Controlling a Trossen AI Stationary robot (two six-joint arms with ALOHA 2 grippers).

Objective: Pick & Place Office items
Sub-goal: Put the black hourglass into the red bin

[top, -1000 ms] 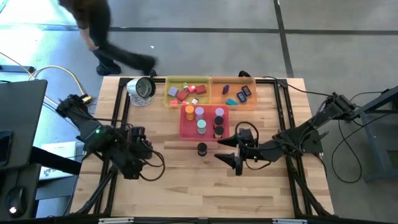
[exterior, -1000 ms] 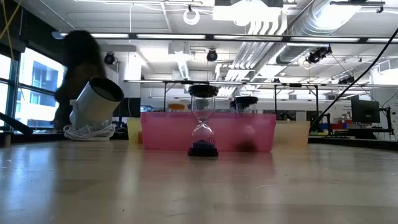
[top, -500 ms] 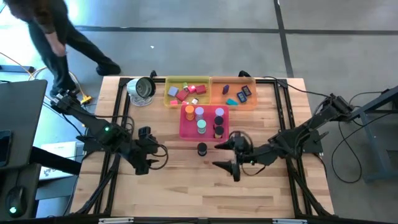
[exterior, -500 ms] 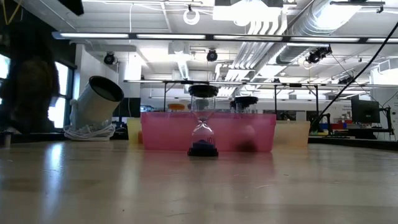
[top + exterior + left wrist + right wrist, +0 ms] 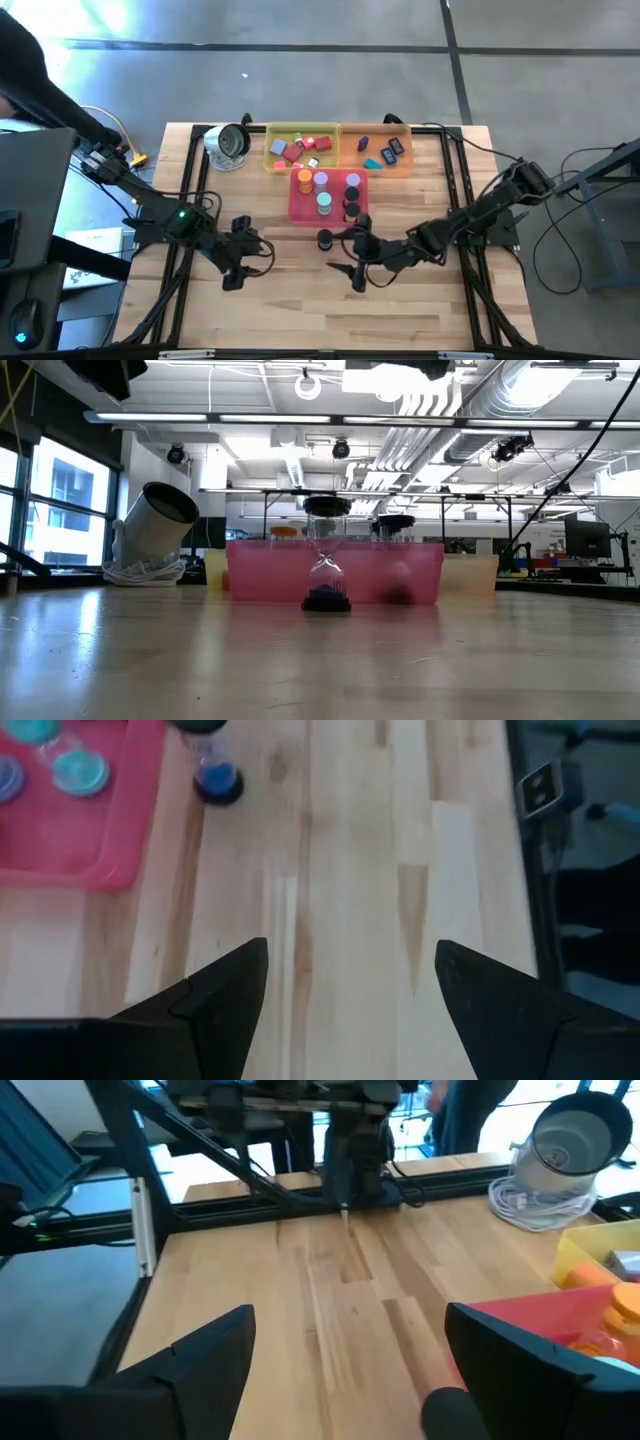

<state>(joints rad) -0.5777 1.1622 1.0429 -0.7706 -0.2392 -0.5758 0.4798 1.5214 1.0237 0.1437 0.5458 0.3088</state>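
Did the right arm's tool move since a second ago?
Yes. The right tool slid left across the table, closer to the lone black cylinder before the pink tray.

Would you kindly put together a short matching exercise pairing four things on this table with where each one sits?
Things:
1. pink tray
2. yellow tray
3. orange tray
4. black cylinder

Places:
A. back row, beside the silver-rimmed round object
B. alone on bare wood, before the pink tray
C. back row, on the right arm's side
D. in front of the two back trays

Pairs: 1-D, 2-A, 3-C, 4-B
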